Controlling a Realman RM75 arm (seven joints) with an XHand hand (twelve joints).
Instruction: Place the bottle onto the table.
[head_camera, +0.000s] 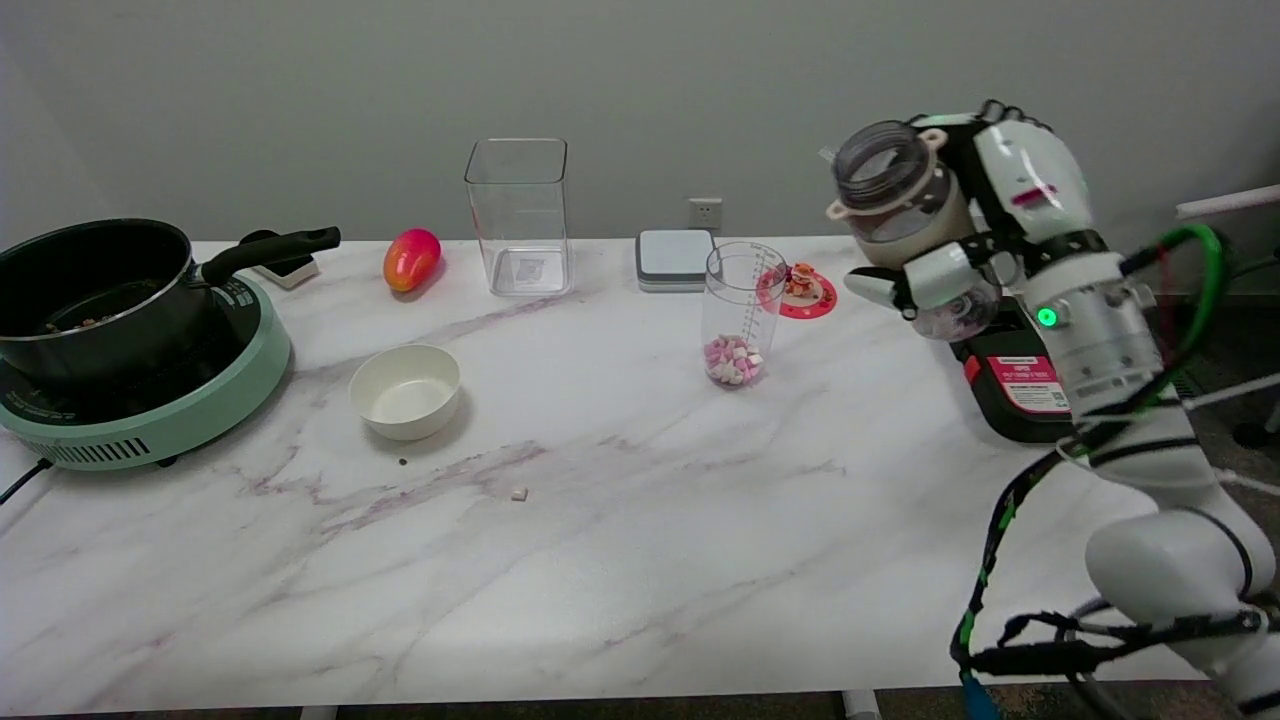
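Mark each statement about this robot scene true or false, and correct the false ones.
1. The right hand holds the bottle in the air. True.
2. The white bowl sits on the cooker. False: it stands on the table, beside the cooker.
3. The measuring cup holds pink and white pieces at its bottom. True.
4. The tall clear container lies on its side. False: it stands upright.
5. The black pot sits on the cooker. True.

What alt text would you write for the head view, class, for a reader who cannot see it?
The robot's right hand holds a clear bottle in the air above the right end of a marble table. On the table stand a measuring cup of marshmallows, a white bowl and a black pot.
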